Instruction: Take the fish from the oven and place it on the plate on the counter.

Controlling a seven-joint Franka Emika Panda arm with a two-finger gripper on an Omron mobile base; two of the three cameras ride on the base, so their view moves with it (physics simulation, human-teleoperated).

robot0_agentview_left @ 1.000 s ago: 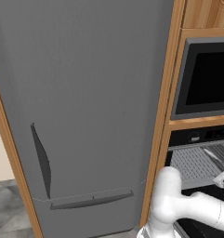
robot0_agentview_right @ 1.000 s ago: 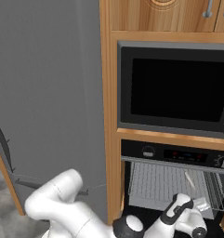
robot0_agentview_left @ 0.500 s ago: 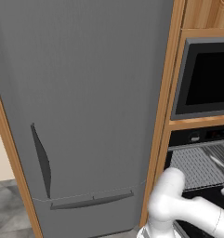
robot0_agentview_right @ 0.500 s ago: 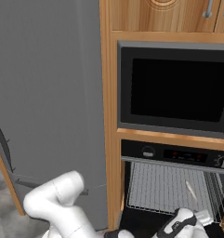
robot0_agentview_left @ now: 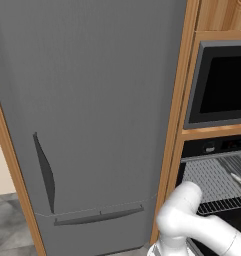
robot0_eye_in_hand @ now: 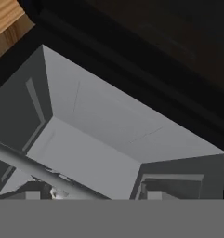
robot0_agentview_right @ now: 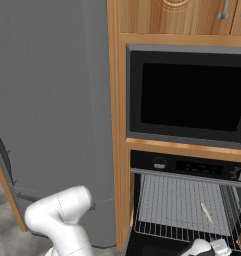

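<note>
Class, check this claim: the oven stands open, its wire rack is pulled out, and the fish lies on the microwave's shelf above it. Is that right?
Not quite. The fish lies on the oven's own wire rack, toward its right side, not in the microwave, whose door is shut. The right base view shows this. The rest stands: the oven is open with its rack pulled out.

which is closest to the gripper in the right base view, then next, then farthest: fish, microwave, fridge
Gripper sits at the bottom right, below the rack.
1. fish, on the oven rack just above it
2. microwave, higher, over the oven
3. fridge, far left
</note>
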